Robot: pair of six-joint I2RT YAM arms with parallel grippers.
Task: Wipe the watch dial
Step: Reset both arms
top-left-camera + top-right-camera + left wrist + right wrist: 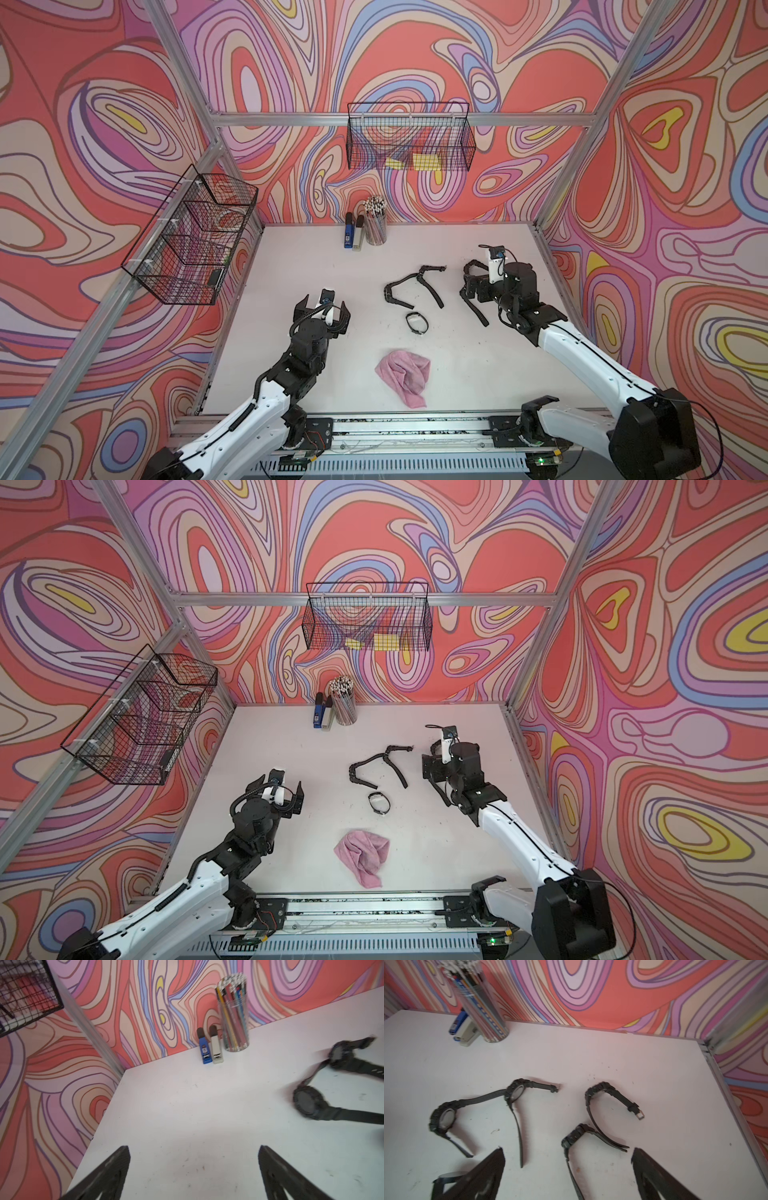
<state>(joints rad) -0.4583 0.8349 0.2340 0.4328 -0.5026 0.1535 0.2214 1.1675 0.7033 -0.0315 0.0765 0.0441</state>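
Observation:
Several black watches lie on the white table. Two open-strapped ones sit mid-table, and a buckled loop watch lies nearer the front. A crumpled pink cloth lies at the front centre, touched by neither gripper. My right gripper is open, well above the right side. A watch lies on its side on the table well below its fingers, ungripped, with another just beyond. My left gripper stands open and empty over bare table, left of the watches.
A clear cup of pencils and two staplers stand at the back edge. Wire baskets hang on the left wall and back wall. A metal rail runs along the front, and frame posts stand at the corners.

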